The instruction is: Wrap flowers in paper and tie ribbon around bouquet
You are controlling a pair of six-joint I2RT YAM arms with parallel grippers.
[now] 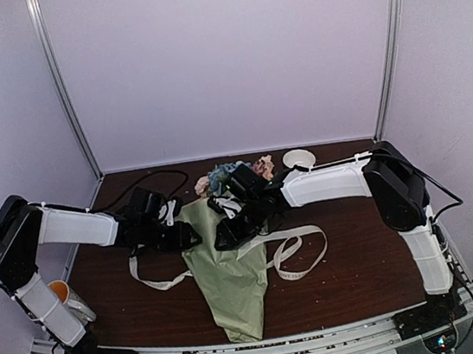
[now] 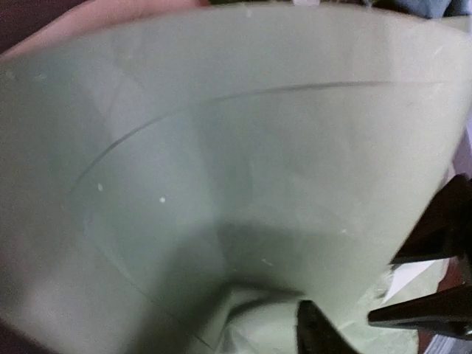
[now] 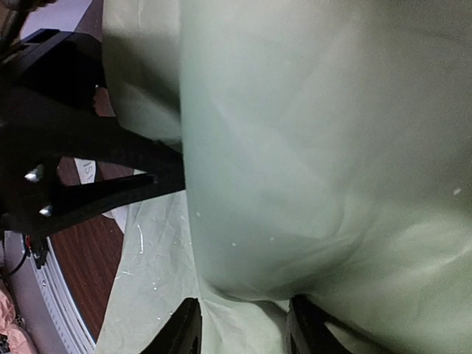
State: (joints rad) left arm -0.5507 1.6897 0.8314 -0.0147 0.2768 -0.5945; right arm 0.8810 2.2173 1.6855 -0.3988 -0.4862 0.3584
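Note:
The bouquet (image 1: 232, 274) lies along the table as a cone of sage-green paper (image 2: 221, 147), narrow end toward me. The flowers (image 1: 219, 177), blue and pink, show at its far wide end. The cream ribbon (image 1: 159, 283) passes under the cone and loops out on both sides. My left gripper (image 1: 190, 235) and right gripper (image 1: 225, 233) face each other on the cone's upper part. In the right wrist view the right gripper (image 3: 245, 328) stands open over the paper (image 3: 310, 147), and the left gripper (image 3: 158, 168) has its jaws slightly apart at the fold's edge. Only one left fingertip (image 2: 316, 333) shows; paper hides the other.
A white round dish (image 1: 299, 159) sits at the back beside the blooms. An orange-and-white cup (image 1: 60, 293) stands by the left arm at the edge of the brown table (image 1: 360, 257). Black cables run along the back left. White walls close in the three far sides.

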